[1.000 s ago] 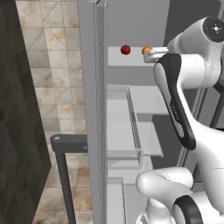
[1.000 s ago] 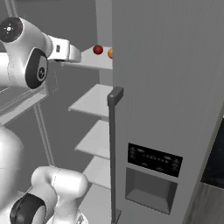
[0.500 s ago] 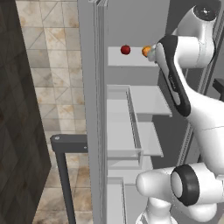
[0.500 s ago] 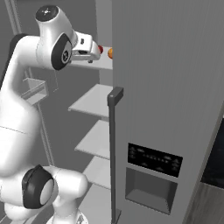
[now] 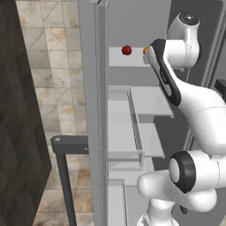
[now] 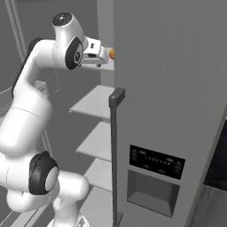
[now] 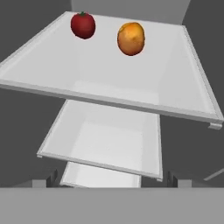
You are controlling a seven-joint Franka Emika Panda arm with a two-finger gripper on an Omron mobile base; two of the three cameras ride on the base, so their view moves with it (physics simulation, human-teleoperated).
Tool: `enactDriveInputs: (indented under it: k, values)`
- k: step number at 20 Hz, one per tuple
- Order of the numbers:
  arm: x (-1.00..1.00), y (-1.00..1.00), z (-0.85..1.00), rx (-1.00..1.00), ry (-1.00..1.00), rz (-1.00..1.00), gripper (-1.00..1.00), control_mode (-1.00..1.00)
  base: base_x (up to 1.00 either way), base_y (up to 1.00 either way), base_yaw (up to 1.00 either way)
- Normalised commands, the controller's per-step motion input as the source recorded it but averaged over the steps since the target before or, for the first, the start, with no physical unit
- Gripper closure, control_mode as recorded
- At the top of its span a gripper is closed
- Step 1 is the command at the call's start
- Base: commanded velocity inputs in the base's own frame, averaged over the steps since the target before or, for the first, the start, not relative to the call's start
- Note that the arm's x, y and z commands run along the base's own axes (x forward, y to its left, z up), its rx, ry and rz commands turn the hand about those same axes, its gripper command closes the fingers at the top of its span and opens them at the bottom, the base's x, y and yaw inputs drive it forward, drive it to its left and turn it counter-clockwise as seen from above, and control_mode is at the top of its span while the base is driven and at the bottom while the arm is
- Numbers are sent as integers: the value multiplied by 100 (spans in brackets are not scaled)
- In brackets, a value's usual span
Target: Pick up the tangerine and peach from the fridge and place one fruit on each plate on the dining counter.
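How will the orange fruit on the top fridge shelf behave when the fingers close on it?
The orange fruit looks round and smooth and rests loose on the flat top shelf, so a nudge would probably roll it, perhaps toward the red fruit beside it. It is small, so likely light. Its skin seems matte, so it may not slip easily.

Light is soft and even, with no clear source and no hard shadows. The fridge [image 5: 132, 110] shelves look pale and flat, with faint shading beneath each one. The black wall [image 5: 17, 132] stays dim. Edges look slightly jagged and soft; there is no glare or lens distortion.
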Motion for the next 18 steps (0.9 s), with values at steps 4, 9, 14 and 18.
enactDriveInputs:
  k: [4,9,14,18]
  values:
    - [36,-15,0,0,0,-3,-100,-100,0,0,0]
    - [51,-13,0,0,0,0,-100,-100,0,0,0]
    - [54,-15,9,0,-1,0,-100,-100,0,0,0]
    - [47,-16,1,0,0,0,-100,-100,0,0,0]
